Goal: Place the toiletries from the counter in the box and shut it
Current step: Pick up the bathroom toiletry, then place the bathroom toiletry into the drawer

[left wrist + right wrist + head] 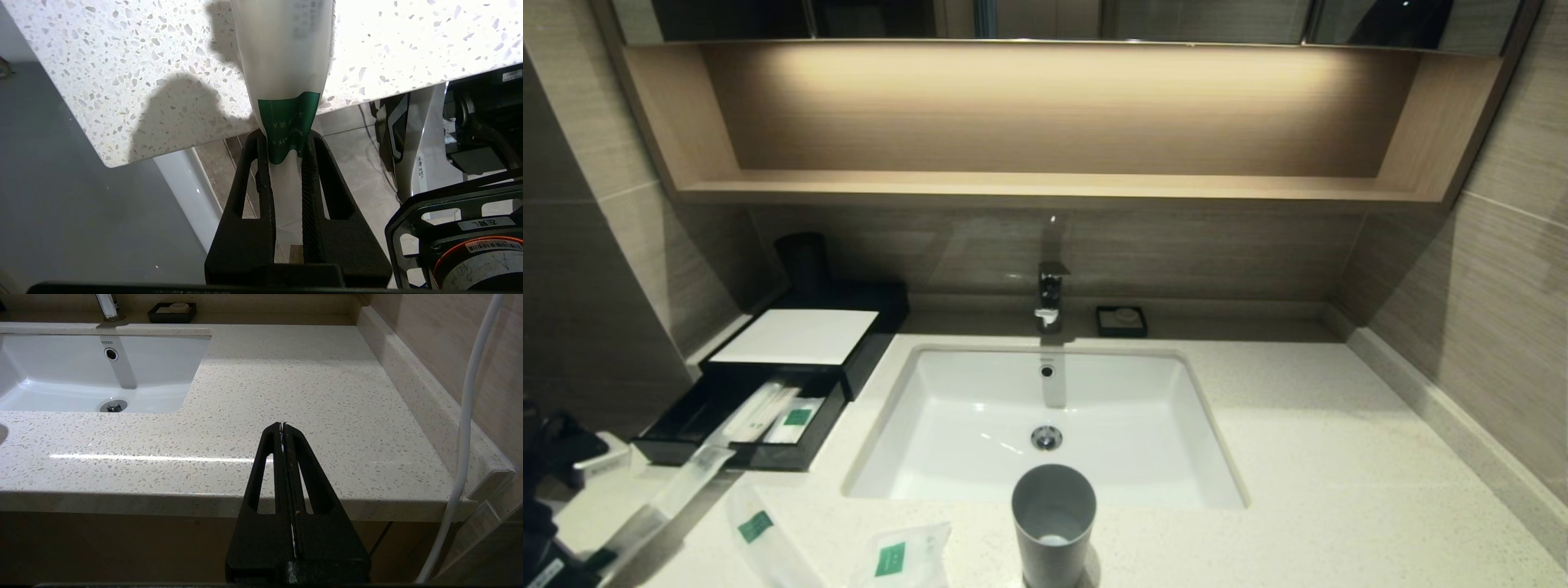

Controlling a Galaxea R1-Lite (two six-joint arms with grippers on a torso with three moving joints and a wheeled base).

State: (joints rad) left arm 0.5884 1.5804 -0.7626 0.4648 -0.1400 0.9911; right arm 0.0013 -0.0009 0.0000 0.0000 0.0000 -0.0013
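Note:
My left gripper (pixel 284 136) is shut on the green-labelled end of a long thin translucent packet (pixel 282 61). It sits just off the counter's (pixel 122 61) front left corner. In the head view this held packet (pixel 678 490) slants from my left gripper (pixel 600 562) up toward the black box (pixel 796 335). The box's front drawer (pixel 768 459) is pulled out, with a long packet (pixel 760 411) and a squarish one (pixel 798 420) inside. A narrow packet (pixel 756 527) and a squarish packet (pixel 898 559) lie on the counter's front. My right gripper (pixel 282 424) is shut and empty at the counter's right front edge.
A grey cup (pixel 1054 523) stands at the front, just ahead of the white sunken sink (pixel 915 457). Behind the sink are a faucet (pixel 1050 294) and a small black soap dish (pixel 1121 321). A dark tumbler (pixel 803 261) stands behind the box. A wooden shelf (pixel 1045 186) runs above.

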